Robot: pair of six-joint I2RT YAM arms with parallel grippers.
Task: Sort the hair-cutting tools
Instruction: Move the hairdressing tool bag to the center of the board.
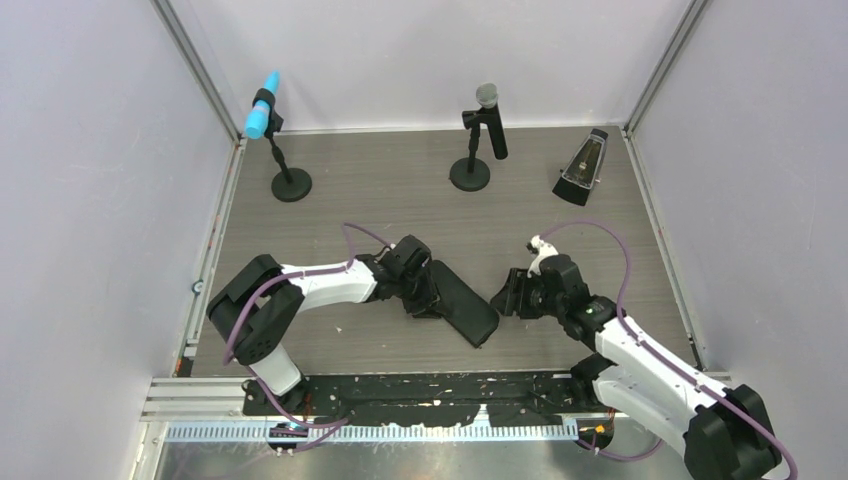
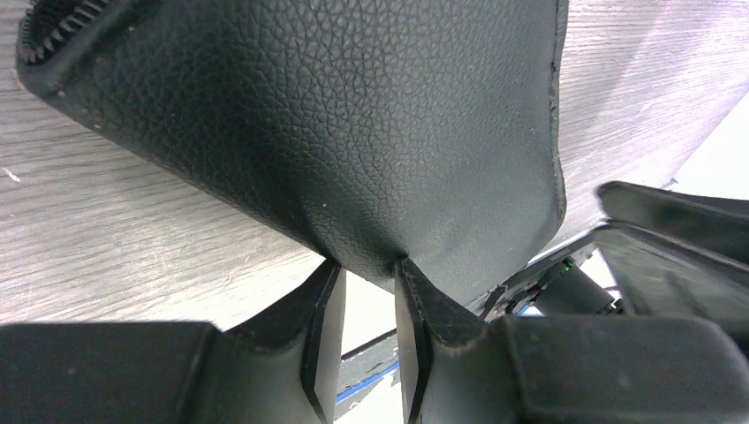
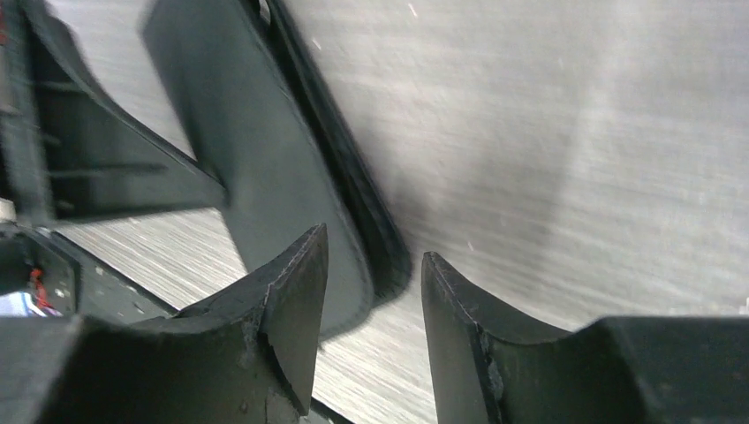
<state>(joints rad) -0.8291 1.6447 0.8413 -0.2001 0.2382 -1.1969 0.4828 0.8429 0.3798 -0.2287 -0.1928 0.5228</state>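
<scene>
Grey table (image 1: 380,200) bears a black zip case (image 1: 466,308), edge pinched narrowly by the left gripper (image 2: 366,262). At its corner the right gripper (image 3: 372,243) stands parted, holding nothing; where the hair-cutting tools lie cannot be told.

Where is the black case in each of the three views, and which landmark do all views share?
Top external: the case lies low in the centre, slanted.
Left wrist: it fills the upper middle of the picture.
Right wrist: it runs from the top left down to the centre.
Shared landmark: the grey wood-grain table, seen beside the case in every view.
</scene>
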